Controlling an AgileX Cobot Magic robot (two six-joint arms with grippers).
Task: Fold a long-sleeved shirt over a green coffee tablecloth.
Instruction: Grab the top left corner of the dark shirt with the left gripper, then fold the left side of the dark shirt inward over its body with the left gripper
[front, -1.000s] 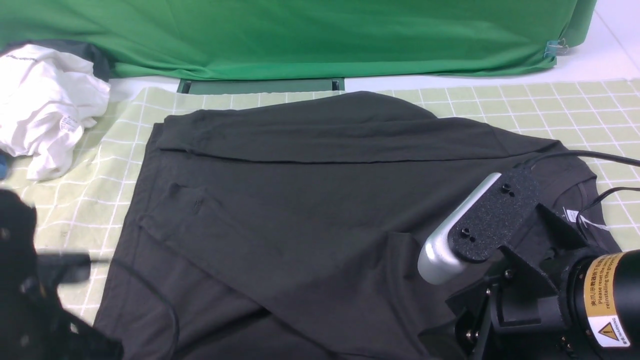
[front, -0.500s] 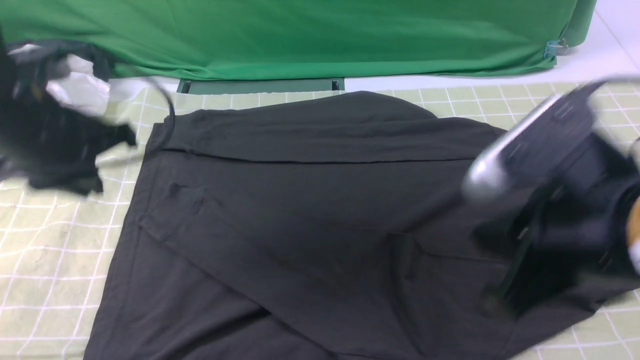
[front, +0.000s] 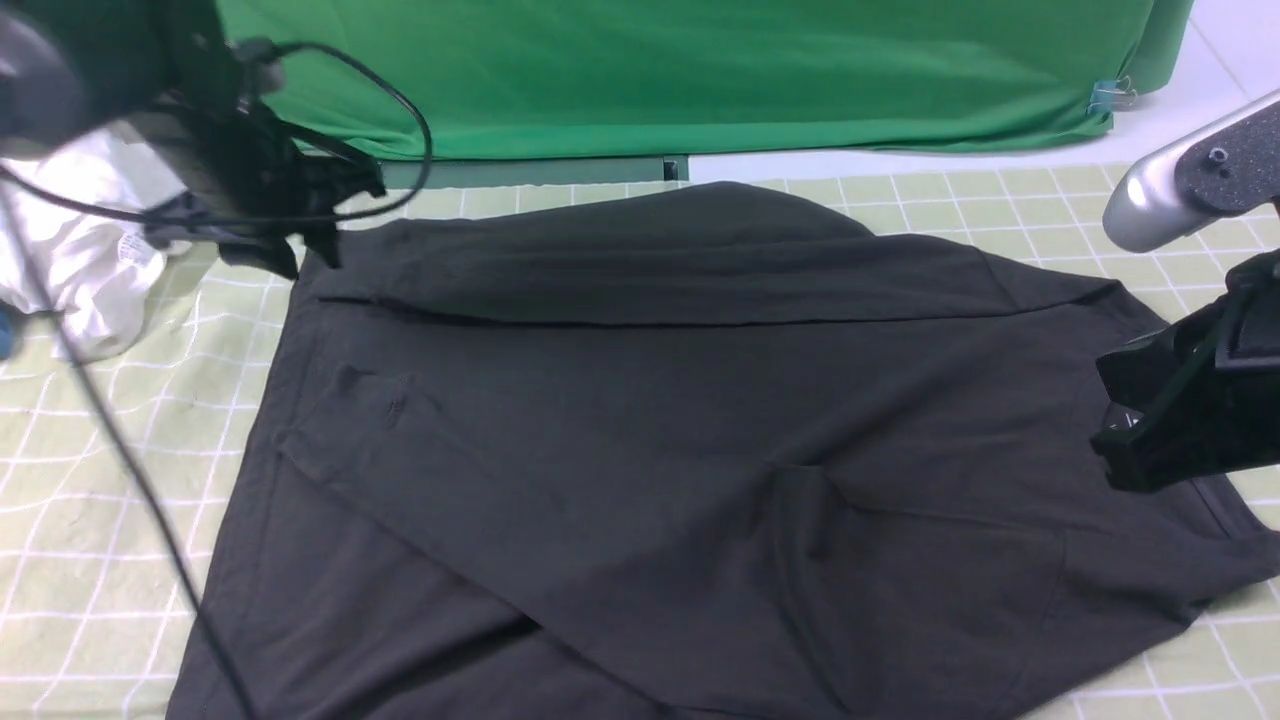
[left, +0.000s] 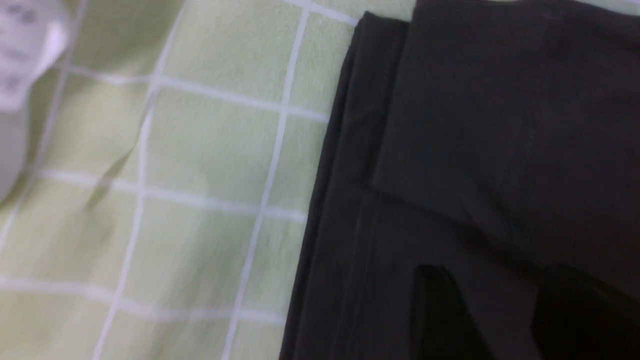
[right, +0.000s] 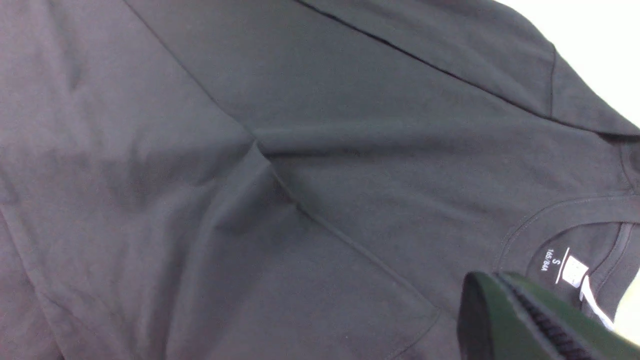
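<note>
R gripper (right: 525, 320): jaws pressed together, nothing between them. It sits high over the shirt (front: 640, 420), just beside the collar and near the neck label (right: 572, 270) (white, marked "S"). L gripper (front: 300, 240): positioned at the shirt's far-left corner. In the left wrist view its fingers (left: 440, 310) stand spread, w/ bare cloth visible in the gap and nothing pinched. Contact w/ the cloth: cannot tell. Shirt: black, lying spread on the tablecloth (front: 120, 420) in the middle of the work area, collar toward the robot's right, hem toward its left. The far side is folded over toward the middle, giving one straight crease running left to right. A sleeve lies diagonally across the body. The near edge runs out of the front view. Tablecloth: pale yellow-green w/ thin white grid, exposed on the left, right and far sides of the shirt, wrinkled at the left. White garment (front: 70, 260): crumpled at far left, partly behind the L arm, apart from the shirt. Green fabric (front: 650, 70): plain, no grid, hangs along the back, w/ a clip (front: 1105, 97) at its right end. Cable (front: 400, 110): black, loops off the L arm in front of the fabric.
</note>
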